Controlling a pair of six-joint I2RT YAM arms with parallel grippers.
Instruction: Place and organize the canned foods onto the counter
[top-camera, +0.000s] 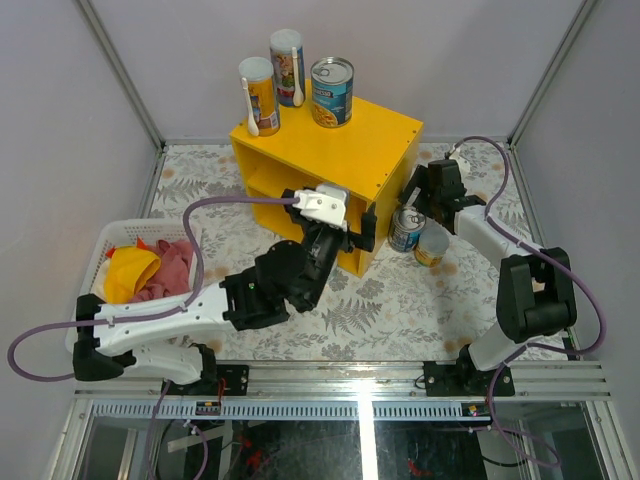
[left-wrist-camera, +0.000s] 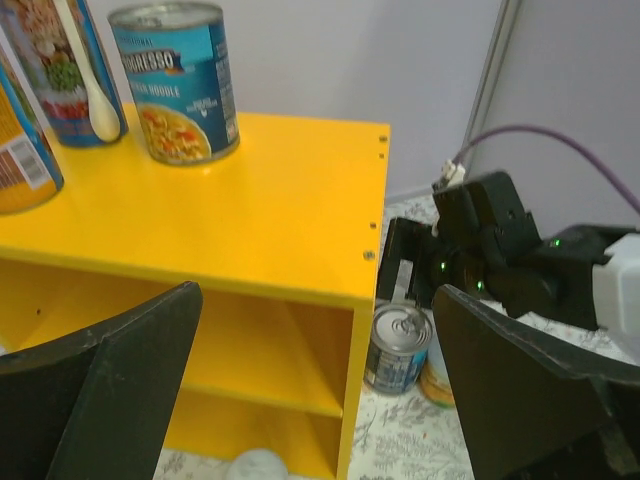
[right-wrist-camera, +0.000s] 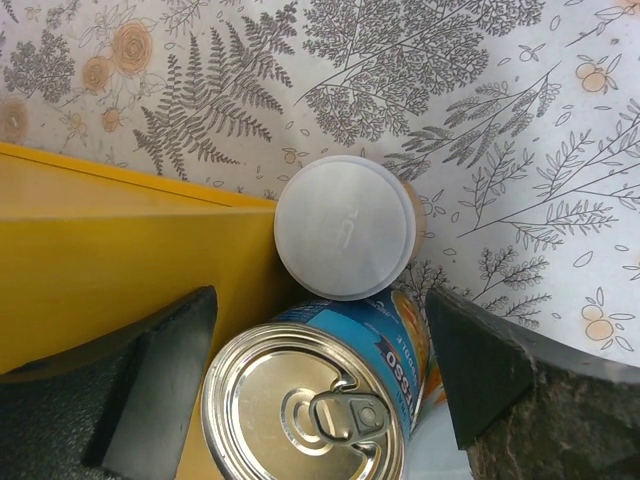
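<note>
fingers (right-wrist-camera: 150, 390) of right gripper (right-wrist-camera: 320, 300) spread wide astride pull-tab can (right-wrist-camera: 310, 410), lower centre, not touching; looks rigid, heavy, slick, so clamp mid-wall. left gripper (left-wrist-camera: 315, 300) gaping, empty.

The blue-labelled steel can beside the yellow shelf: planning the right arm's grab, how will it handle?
The blue-labelled steel pull-tab can looks rigid, unlikely to crush. Its unopened tab suggests full, probably heavy. Standing upright, it should not roll, though its smooth wall may slip.
</note>
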